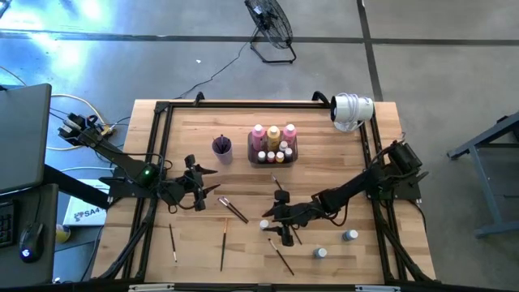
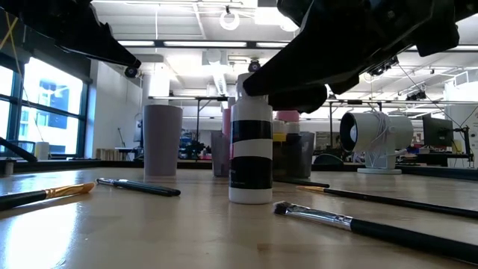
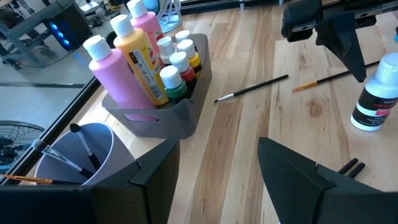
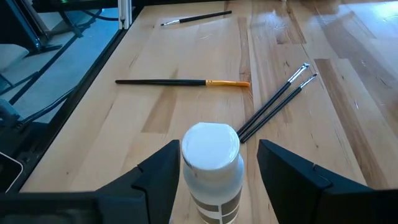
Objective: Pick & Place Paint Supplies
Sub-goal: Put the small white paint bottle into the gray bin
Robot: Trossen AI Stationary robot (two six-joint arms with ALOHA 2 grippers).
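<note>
Beside two paired brushes (image 4: 277, 102), the half-open right gripper (image 4: 211, 171) straddles an upright white-capped bottle (image 4: 210, 165), unheld

Bare table (image 1: 195, 243) lies open between scattered paintbrushes (image 1: 233, 209); the tray (image 1: 273, 158) blocks the back.

From above, the wooden tabletop (image 1: 243, 251) carries a dark grey tray (image 1: 272, 154) of pink and yellow-orange paint bottles near a purple cup (image 1: 222, 147). The left hand (image 1: 203, 188) hangs open left of centre, beside two paired brushes (image 1: 233, 209). The right hand (image 1: 274, 221) sits around a white-capped bottle (image 1: 265, 224), fingers apart. Two small bottles (image 1: 336, 244) stand near the front right; more brushes (image 1: 222, 243) lie scattered.
</note>
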